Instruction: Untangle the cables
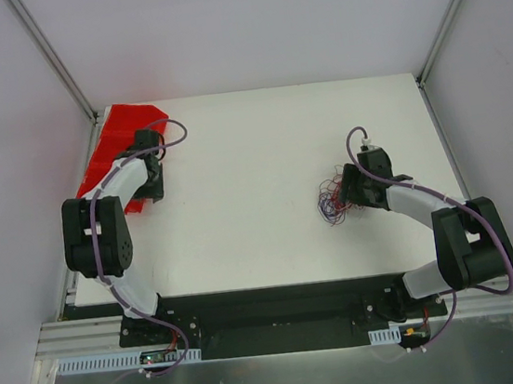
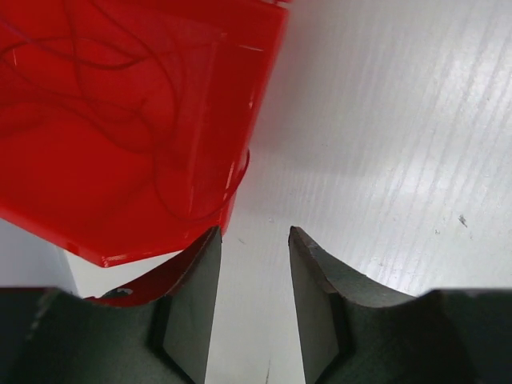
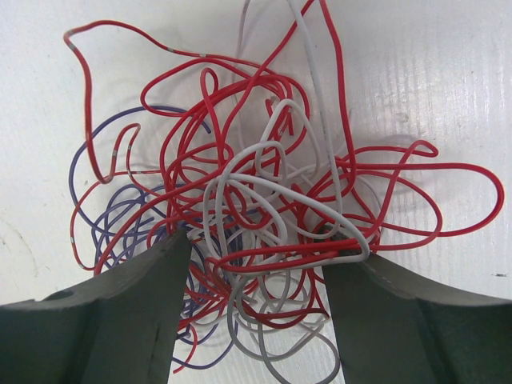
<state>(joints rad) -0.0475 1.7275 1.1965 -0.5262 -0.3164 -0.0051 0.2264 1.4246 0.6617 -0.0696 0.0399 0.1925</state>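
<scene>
The cables (image 3: 256, 200) are a tangled heap of thin red, purple and pale grey wires on the white table, seen as a small clump (image 1: 333, 203) at the right in the top view. My right gripper (image 3: 260, 252) is open, its jaws standing either side of the heap with loops lying between them. My left gripper (image 2: 254, 236) is open and empty above bare table, beside the corner of a red translucent tray (image 2: 120, 120). Thin red wires show through the tray's wall. The tray (image 1: 123, 138) sits at the table's far left corner.
The white table (image 1: 252, 155) is enclosed by pale walls with metal corner posts (image 1: 53, 58). A black base rail (image 1: 272, 316) runs along the near edge. Thick mauve cables (image 1: 485, 220) run along both arms.
</scene>
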